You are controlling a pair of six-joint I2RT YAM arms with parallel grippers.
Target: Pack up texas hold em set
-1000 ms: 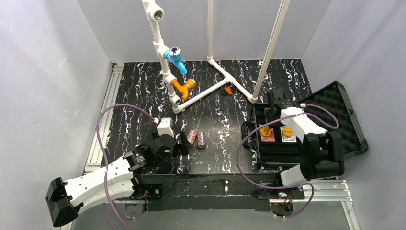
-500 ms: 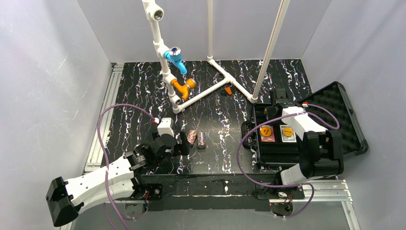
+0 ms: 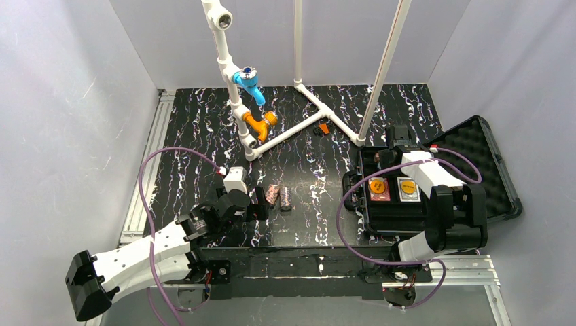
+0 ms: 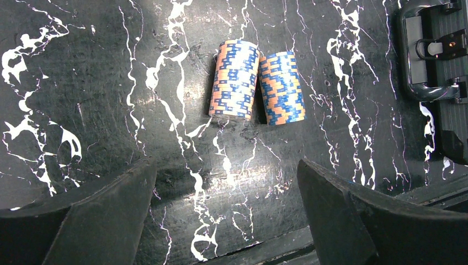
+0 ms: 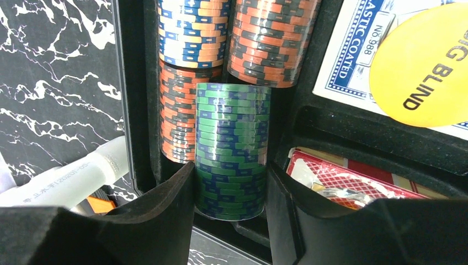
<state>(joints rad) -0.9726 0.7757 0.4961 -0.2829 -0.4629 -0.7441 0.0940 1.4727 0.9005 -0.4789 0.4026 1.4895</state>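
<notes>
Top view: two chip rolls (image 3: 279, 197) lie on the desk (image 3: 204, 136) just ahead of the left gripper (image 3: 261, 204), well apart from the open case (image 3: 475, 159), so your left arm is nearer. Left wrist view: that gripper is spread open, rolls side by side beyond its fingertips, long axes pointing away from it. Right wrist view: the right gripper (image 5: 230, 185) clamps a green chip stack (image 5: 232, 138) over the case's chip trough.

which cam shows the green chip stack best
Right wrist: the green chip stack fills mid-frame, its edge stripes clear, gripped by the right tool. Top external hides it beneath the right arm. Left wrist shows none of it, only two orange-and-blue stacks.
</notes>
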